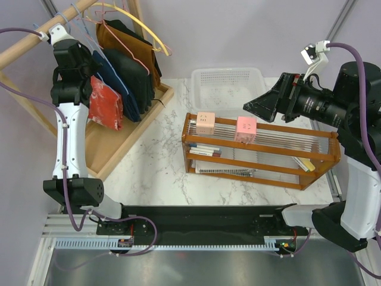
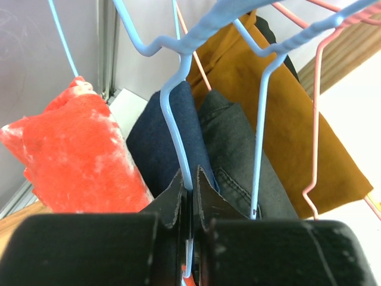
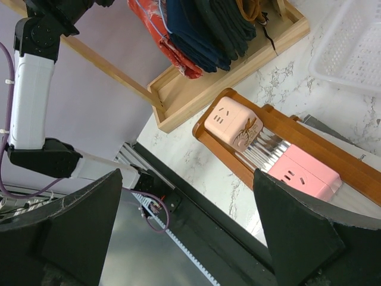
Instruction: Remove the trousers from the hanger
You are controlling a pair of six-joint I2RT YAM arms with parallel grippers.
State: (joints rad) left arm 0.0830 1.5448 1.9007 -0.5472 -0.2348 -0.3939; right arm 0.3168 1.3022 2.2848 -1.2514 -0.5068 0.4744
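The left gripper (image 2: 190, 182) is clamping a light-blue hanger (image 2: 177, 131) wire, with the red trousers (image 2: 77, 155) hanging just beside it. The right gripper (image 3: 187, 208) is hovering spread wide above the shelf (image 1: 262, 149). The grasping step seems under way; next is probably lifting the hanger off the rail (image 1: 24, 47) and sliding the trousers free.
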